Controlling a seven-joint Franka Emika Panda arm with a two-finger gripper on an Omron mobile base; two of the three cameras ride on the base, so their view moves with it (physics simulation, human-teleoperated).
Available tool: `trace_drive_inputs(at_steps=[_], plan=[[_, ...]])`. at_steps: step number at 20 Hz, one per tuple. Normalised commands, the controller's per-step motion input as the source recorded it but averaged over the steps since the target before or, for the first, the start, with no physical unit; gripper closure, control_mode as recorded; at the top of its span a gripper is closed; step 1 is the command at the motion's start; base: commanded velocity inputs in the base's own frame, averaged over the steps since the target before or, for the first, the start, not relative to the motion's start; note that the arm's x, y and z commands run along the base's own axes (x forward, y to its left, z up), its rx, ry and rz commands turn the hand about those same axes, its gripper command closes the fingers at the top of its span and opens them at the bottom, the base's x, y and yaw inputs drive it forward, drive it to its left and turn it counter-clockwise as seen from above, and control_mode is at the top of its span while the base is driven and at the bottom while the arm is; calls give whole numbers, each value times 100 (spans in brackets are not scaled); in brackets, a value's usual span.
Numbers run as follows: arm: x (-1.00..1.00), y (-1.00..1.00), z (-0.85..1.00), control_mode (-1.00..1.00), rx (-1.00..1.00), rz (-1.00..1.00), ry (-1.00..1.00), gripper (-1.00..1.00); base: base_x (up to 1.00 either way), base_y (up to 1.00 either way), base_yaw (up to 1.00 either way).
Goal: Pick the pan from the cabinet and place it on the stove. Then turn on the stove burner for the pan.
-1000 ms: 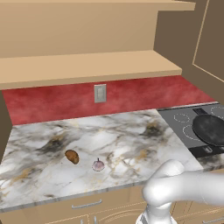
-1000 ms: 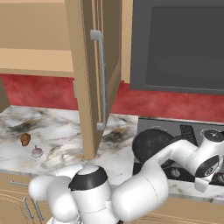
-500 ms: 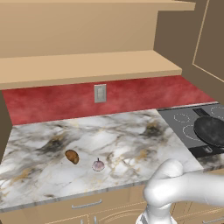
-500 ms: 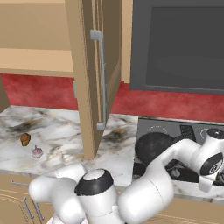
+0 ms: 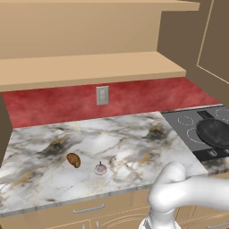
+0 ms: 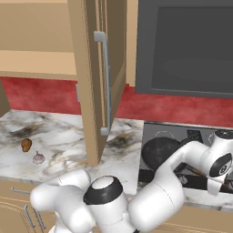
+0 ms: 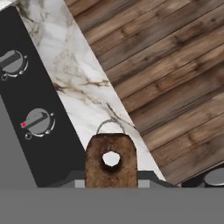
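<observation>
Pan [image 5: 215, 132] is held above the stove [image 5: 188, 129], at the right edge of the left base view, its dark round body over one of the white burner rings [image 5: 195, 134]. In the right base view the pan [image 6: 159, 151] hangs over the cooktop [image 6: 157, 135] just right of the open cabinet door [image 6: 93, 77], partly hidden by the white arm, which reaches across the front of the stove.

Hand view: the brown end of the pan handle [image 7: 111, 161], with a round hanging hole through it, stands up between the gripper [image 7: 111, 179] tips at the bottom of the view. The jaws are closed on that handle end. Behind it runs the marble counter edge [image 7: 83, 83], with wooden floor [image 7: 175, 65] beyond. Two stove knobs [image 7: 38, 121] show on the dark front strip; the nearer one has a small red mark beside it.

Cabinet shelf [image 5: 89, 67] is bare tan wood above the red backsplash [image 5: 53, 100], which carries a wall socket [image 5: 102, 95]. On the marble counter [image 5: 116, 143] lie a small brown lump [image 5: 73, 159] and, just beside it to the right, a small pale pink bulb [image 5: 100, 168]. Both are well apart from the stove. The same two items show at the left of the right base view, lump [image 6: 26, 144] and bulb [image 6: 38, 158]. A dark panel [image 6: 186, 45] hangs above the stove.
</observation>
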Motion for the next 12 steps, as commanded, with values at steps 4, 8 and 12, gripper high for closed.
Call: trace_drive_inputs(at_steps=[4, 8, 12], plan=[[20, -5, 0, -100, 0, 0, 0, 100, 0, 0, 0], [22, -11, 0, -100, 0, 2, 0, 100, 0, 0, 0], [26, -13, 0, -100, 0, 3, 0, 100, 0, 0, 0]])
